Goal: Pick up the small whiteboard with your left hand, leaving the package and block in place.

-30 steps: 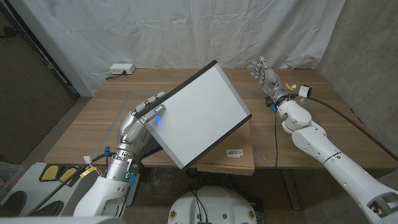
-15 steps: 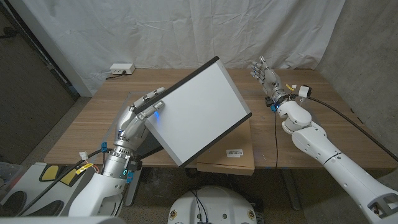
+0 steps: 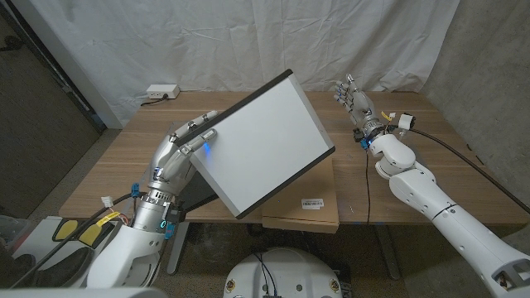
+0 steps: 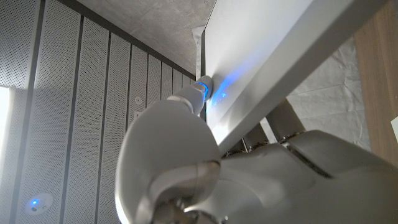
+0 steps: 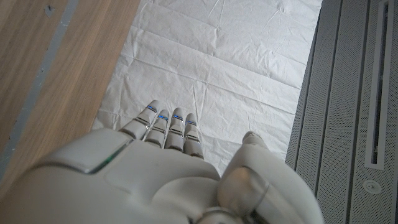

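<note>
The small whiteboard, white with a dark frame, hangs tilted above the table's middle. My left hand grips its left edge, fingers over the dark rim and thumb against the white face. In the left wrist view the whiteboard runs past my left hand, a blue light glowing where a fingertip meets it. A brown cardboard package with a small label lies under the board at the table's front edge. My right hand stands open at the back right, holding nothing; the right wrist view shows my right hand with straight fingers. The block is hidden.
A white power strip sits at the table's far left corner. A white sheet hangs behind the wooden table. A black cable trails from my right wrist.
My left hand has raised the whiteboard a little higher and further from the table. My right hand has not moved.
</note>
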You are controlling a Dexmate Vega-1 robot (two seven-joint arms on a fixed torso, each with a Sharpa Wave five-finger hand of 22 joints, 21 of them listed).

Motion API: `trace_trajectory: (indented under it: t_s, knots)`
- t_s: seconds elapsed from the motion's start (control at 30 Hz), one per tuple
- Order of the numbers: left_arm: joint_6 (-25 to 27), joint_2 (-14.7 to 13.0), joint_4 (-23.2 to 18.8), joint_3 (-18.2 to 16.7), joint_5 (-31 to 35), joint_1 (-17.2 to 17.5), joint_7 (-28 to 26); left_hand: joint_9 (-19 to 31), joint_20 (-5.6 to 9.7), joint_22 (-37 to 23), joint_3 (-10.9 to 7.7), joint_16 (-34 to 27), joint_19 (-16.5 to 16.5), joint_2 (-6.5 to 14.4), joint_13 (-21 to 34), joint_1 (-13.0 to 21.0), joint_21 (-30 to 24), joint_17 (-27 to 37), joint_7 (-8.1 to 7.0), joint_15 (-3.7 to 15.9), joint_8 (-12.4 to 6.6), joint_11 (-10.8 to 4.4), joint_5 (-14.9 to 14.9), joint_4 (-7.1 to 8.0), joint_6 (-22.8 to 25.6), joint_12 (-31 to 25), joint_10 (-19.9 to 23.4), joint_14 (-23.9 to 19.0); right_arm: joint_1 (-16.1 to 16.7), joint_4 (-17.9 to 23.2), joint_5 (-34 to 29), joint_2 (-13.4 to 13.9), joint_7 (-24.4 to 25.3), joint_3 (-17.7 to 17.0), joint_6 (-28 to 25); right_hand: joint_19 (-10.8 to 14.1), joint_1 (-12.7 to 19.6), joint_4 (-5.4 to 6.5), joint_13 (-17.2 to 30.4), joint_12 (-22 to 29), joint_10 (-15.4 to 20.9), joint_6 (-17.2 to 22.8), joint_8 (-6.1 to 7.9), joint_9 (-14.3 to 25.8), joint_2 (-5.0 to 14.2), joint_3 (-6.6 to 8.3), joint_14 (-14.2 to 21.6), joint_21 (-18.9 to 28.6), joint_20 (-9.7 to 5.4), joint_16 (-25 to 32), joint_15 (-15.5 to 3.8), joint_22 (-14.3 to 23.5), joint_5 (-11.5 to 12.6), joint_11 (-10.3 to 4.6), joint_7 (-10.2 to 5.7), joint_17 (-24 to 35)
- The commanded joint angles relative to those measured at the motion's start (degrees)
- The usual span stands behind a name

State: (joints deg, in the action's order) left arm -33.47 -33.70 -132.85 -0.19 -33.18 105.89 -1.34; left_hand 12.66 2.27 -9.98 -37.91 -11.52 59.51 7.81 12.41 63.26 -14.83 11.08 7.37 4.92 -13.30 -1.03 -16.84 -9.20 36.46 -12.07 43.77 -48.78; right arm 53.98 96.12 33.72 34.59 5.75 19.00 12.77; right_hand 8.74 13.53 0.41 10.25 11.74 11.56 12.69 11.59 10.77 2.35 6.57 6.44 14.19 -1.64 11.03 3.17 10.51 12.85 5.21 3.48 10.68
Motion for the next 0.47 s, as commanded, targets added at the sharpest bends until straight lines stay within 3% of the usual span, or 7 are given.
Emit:
trace_trajectory:
  t_s: [0.03,0.47]
  knots:
    - [1.5,0.3,-1.7,-1.4,0.3,0.5,0.4,0.2,0.02,-0.1,-2.53,0.1,0.3,0.8,0.2,0.1,0.3,0.2,-0.23,0.07,0.17,-0.47,-0.4,1.93,0.6,-0.2,0.5,-0.4,0.3,0.7,0.1,0.2,0.2,0.0,-0.6,0.7,0.0,-0.36,0.3,0.4,0.6,0.5,-0.14,0.2,0.51,-0.03,0.5,-0.1,0.02,0.0,-0.12,0.2,-0.2,-0.03,0.16,0.2]
    - [0.9,1.5,-1.3,-1.1,1.2,0.8,0.9,0.3,0.23,-0.2,-2.72,0.1,0.6,0.7,0.2,-0.3,0.3,0.1,-0.23,0.24,0.23,-0.84,-0.2,2.05,0.8,-0.1,0.6,-0.7,0.2,0.9,-0.1,0.3,0.2,0.0,-0.9,0.7,0.0,-0.39,0.3,0.4,0.6,0.6,-0.11,0.2,0.55,-0.06,0.5,-0.2,0.04,-0.1,-0.14,0.2,-0.2,-0.05,0.09,0.2]
